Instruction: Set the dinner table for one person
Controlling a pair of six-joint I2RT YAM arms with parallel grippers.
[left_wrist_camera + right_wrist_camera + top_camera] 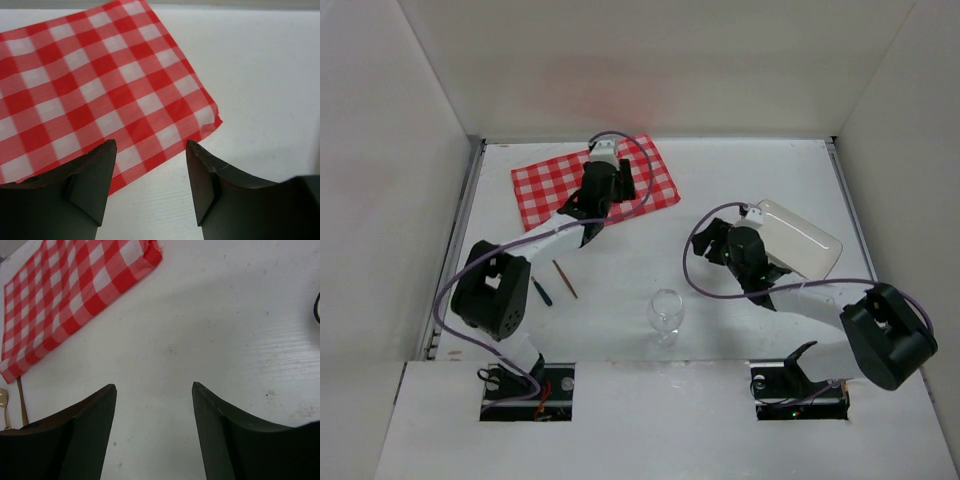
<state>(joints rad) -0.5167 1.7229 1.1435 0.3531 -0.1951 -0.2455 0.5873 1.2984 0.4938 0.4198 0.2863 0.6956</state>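
Left gripper (150,145) hangs with its jaws parted and nothing between them, over the near edge of the red-and-white checked cloth (100,85), close to its corner. The cloth lies flat on the dinner table (270,75). That table, matte white and rigid, is likely a fixture to be set upon, not lifted. The cloth looks thin and limp, best pinched at that free edge.

From the right wrist, the right gripper (154,387) stands wide open and empty above bare table, with the cloth well apart at upper left.

From above, the table spreads wide beneath everything, with grey strips along its sides. An upright wine glass (665,313), clear and seemingly empty, stands near the middle front. Fragile and slick, it probably wants a gentle hold low on the bowl or at the stem. Near the right gripper, a white rectangular plate (810,243) shows nothing on its visible part.
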